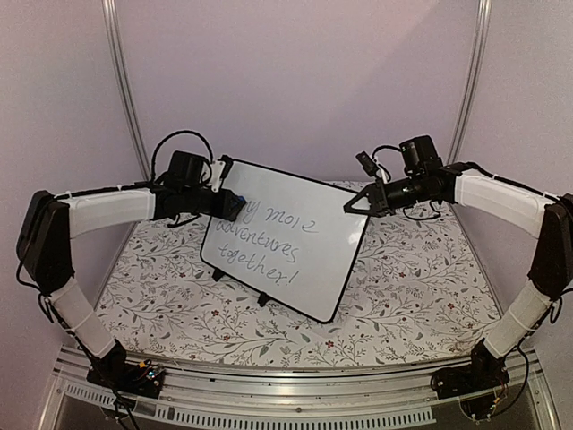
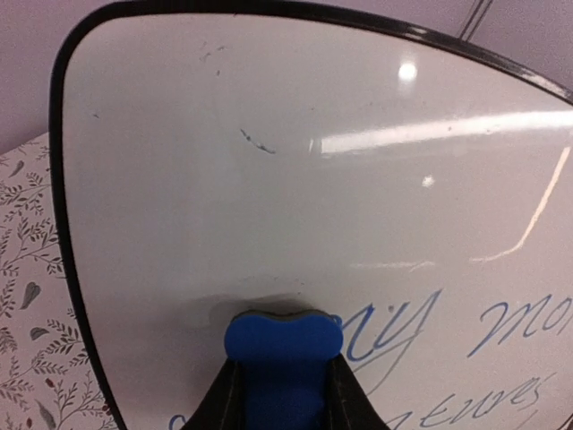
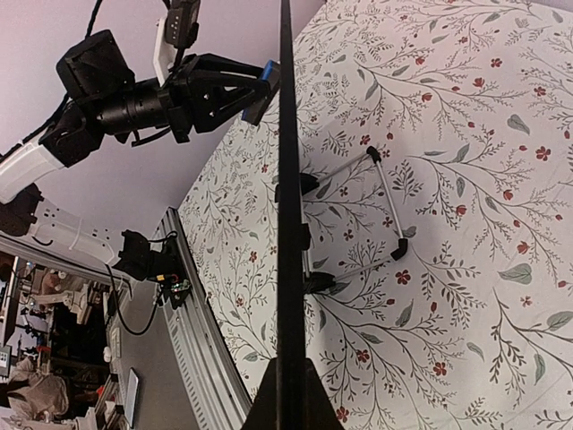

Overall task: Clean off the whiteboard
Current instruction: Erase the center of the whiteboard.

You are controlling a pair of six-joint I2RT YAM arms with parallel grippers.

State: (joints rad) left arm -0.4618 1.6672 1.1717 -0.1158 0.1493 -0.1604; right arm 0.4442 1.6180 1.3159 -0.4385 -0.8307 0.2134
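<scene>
At the centre of the floral worktop (image 1: 421, 287) the whiteboard (image 1: 286, 237) stands propped on its feet, leaning back, with blue handwriting (image 1: 273, 246) across its face. The left fingers (image 1: 228, 204) are clamped narrowly on a blue eraser (image 2: 282, 345), whose end presses the board near its 10 o'clock corner, just beside the first written word. The right fingers (image 1: 358, 202) are pinched tight on the board's black frame at about 2 o'clock. Above the eraser the glossy surface carries only a few faint marks.
</scene>
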